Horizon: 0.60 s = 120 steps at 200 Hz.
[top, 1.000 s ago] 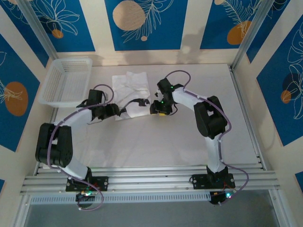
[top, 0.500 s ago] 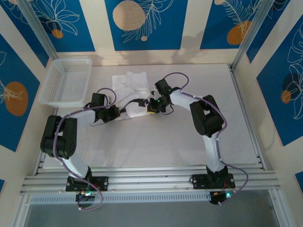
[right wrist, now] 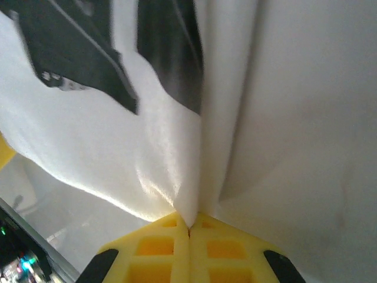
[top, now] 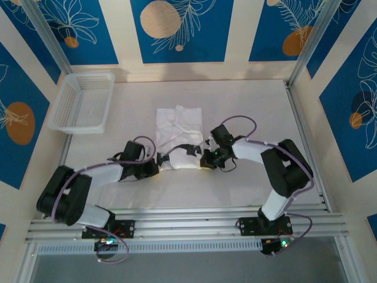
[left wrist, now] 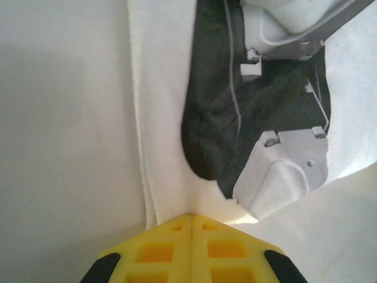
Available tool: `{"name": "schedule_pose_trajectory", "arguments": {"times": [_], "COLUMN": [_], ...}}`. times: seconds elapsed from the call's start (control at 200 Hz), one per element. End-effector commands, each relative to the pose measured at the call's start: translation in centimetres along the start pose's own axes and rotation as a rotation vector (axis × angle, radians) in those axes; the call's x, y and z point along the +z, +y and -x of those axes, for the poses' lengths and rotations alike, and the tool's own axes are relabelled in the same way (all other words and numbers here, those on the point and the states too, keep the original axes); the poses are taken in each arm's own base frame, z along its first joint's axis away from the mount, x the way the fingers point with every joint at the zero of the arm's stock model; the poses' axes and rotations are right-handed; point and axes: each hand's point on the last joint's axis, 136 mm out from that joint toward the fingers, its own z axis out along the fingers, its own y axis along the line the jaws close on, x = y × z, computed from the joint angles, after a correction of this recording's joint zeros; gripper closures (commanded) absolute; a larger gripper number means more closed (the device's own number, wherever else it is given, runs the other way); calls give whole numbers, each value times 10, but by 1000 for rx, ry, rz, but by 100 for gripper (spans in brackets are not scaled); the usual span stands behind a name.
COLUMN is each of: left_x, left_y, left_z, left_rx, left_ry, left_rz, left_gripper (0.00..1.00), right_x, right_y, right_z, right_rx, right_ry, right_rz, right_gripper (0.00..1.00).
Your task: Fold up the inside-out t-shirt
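Left gripper (top: 156,167): you have it clenched on the shirt (top: 179,131). In the left wrist view its yellow pads (left wrist: 159,250) are pressed together, and a fold of white cloth rises out of the seam between them.
Right gripper (top: 205,160): also clamped on the shirt. In the right wrist view a pleat of cloth comes straight up from where the yellow pads (right wrist: 221,250) meet.
Shirt: crumpled white cloth lying on the table (top: 253,106). Its near edge spans the gap between your two grippers. The rest spreads away from them toward the far side, a little more on the right gripper's side.
Held edge: the strip between the grippers looks lifted and creased. Dark patches show along it, and the wrist views show that they are a dark print on the shirt.
Grippers, relative: they sit near each other and face inward, the left one slightly nearer the arm bases.
Basket (top: 82,100): well apart from both grippers, beyond and to the left of your left gripper, at the table's far left corner.
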Motion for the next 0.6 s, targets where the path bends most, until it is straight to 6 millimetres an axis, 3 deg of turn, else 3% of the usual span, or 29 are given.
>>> {"name": "schedule_pose_trajectory", "arguments": {"times": [0.0,0.07,0.09,0.175,0.255,0.4,0.52,0.595], "left_x": [-16,-29,-32,-45,-54,-37,-12,-1], "left_y": [-14,-21,-23,-31,-43,-61,-68,-66], "left_z": [-22,-29,-29,-22,-2,29,43,49], "left_rx": [9,47,53,80,116,133,127,120], "left_ry": [6,-4,-11,-51,-114,-109,-92,-90], "left_rz": [-13,-13,-16,-23,-18,-2,-23,-8], "left_gripper": [100,100,95,71,60,60,59,58], "right_x": [-13,-22,-26,-45,-66,-91,-88,-79], "right_y": [-16,-28,-29,-25,-11,-12,-16,-18], "right_z": [-37,-53,-54,-48,-24,42,85,100], "right_rx": [35,49,49,39,19,51,88,107], "right_ry": [32,30,23,-28,-117,-278,-316,-294], "right_rz": [-13,-30,-36,-34,-17,-65,-42,-20], "right_gripper": [100,100,99,69,60,52,50,49]}}
